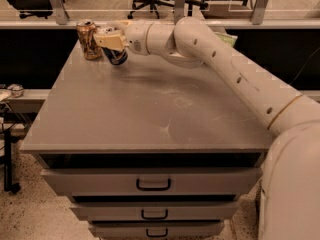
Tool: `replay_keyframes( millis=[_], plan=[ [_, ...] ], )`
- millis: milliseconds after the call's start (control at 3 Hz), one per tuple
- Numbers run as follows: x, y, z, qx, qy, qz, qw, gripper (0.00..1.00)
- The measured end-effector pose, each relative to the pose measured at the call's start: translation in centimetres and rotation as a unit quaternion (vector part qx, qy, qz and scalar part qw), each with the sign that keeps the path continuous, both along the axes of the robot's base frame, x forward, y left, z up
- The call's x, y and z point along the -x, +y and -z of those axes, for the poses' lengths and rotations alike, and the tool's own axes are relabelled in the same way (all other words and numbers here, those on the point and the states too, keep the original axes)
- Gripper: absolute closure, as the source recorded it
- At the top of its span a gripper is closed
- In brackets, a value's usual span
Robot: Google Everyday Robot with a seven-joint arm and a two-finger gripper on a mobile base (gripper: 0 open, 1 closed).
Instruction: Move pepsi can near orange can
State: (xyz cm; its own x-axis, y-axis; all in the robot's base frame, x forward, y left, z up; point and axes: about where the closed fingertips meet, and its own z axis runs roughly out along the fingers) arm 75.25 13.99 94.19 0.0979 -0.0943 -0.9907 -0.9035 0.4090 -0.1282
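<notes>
The orange can [88,39], coppery and mottled with a silver top, stands upright at the far left corner of the grey cabinet top [150,109]. My gripper [111,43] reaches in from the right and is shut on the pepsi can [115,56], a dark blue can held tilted just right of the orange can, its lower end close to the surface. The can's upper part is hidden by the fingers [109,39]. Only a small gap separates the two cans.
The white arm [220,69] stretches across the right half of the top from the lower right. A green snack bag [227,37] peeks out behind the arm at the far right. Drawers [152,183] face forward below. Office chairs stand behind the rail.
</notes>
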Motion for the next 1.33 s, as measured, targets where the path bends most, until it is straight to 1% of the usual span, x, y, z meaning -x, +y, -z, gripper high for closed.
replay_keyframes(
  millis=[333, 667, 1000, 1333],
  plan=[
    [-2.1, 0.1, 0.1, -0.009, 0.001, 0.015, 0.9998, 0.85],
    [-3.9, 0.1, -0.2, -0.017, 0.002, 0.03, 0.9994, 0.53],
    [-4.7, 0.2, 0.3, -0.022, 0.01, 0.035, 0.9991, 0.3],
    [-5.4, 0.7, 1.2, -0.027, 0.023, 0.032, 0.9989, 0.06]
  ],
)
